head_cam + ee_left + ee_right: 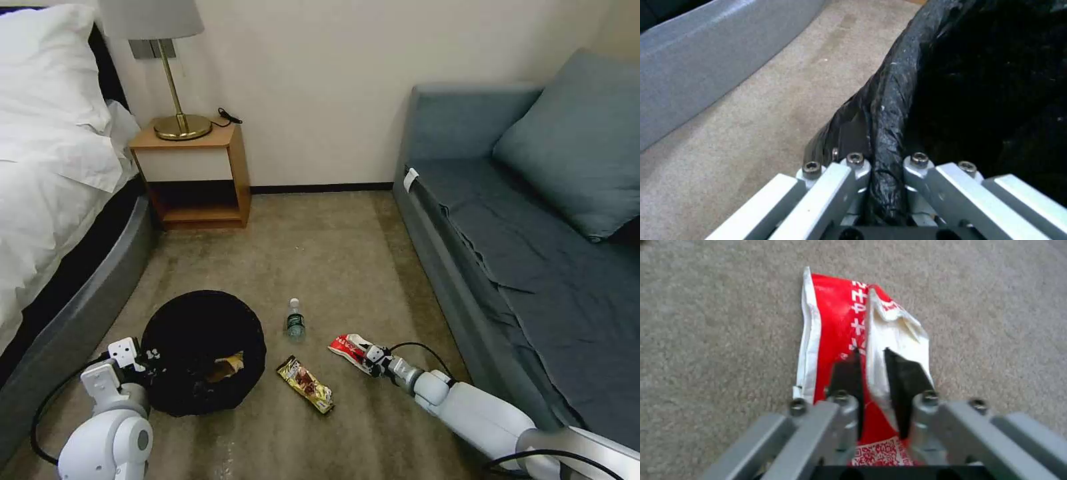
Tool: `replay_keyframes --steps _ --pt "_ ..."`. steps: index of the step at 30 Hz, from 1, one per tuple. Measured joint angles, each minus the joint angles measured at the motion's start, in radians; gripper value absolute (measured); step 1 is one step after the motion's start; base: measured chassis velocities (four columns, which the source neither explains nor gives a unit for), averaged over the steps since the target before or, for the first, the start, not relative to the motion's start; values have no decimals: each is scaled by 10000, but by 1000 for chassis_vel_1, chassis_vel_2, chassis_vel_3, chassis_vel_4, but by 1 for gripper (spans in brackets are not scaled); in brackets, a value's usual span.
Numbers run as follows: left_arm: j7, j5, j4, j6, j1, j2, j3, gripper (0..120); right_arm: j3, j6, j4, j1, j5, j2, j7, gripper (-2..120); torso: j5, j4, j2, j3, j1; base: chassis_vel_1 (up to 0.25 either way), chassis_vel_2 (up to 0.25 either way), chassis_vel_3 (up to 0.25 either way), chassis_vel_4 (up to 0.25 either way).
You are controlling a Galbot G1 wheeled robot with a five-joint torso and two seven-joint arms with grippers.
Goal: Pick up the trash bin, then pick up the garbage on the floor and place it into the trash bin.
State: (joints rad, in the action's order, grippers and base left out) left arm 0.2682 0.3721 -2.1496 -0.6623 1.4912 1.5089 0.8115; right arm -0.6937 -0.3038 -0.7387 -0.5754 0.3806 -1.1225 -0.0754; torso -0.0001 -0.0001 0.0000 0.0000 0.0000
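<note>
The black lined trash bin [200, 350] sits at lower left on the carpet, a brown wrapper [227, 367] lying inside it. My left gripper [148, 360] is shut on the bin's rim; the left wrist view has that liner-wrapped rim [889, 110] pinched between the fingers. My right gripper [871, 356] is closing on a fold of the red-white snack packet [835, 326], which lies on the carpet right of the bin [350, 348]. A clear bottle [295, 321] with a green label and a yellow-red candy wrapper [307, 385] lie between bin and packet.
A bed with a grey base [80, 293] runs along the left. A blue-grey sofa [520, 247] lines the right. A wooden nightstand [197, 177] with a brass lamp [180, 123] stands at the back wall. Open carpet [333, 253] lies beyond the litter.
</note>
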Motion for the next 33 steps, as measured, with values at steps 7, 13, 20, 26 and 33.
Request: replay_keyframes --steps 7,13,20,26,33 --pt "-2 -7 -33 19 25 4 -3 3 118 -18 52 -22 -10 -35 40 0 2 1 0 0 0 0 0 0 0" --pt "-1 -7 -34 27 30 14 -16 3 523 -178 -603 -107 90 305 344 0 2 1 0 0 0 0 0 0 0" --pt "9 8 -40 24 -3 -8 -19 3 1095 -242 -2542 -176 549 1173 696 0 1 -1 0 0 0 0 0 0 0" --pt "15 17 -5 -6 -35 -15 -111 3 1653 455 -5949 -265 1360 1889 1207 0 0 0 2 -1 0 0 0 0 0" --pt "37 21 240 -43 -138 44 -362 3 1051 1814 -10967 475 3427 2107 2443 0 -2 2 3 -1 0 0 0 0 0"
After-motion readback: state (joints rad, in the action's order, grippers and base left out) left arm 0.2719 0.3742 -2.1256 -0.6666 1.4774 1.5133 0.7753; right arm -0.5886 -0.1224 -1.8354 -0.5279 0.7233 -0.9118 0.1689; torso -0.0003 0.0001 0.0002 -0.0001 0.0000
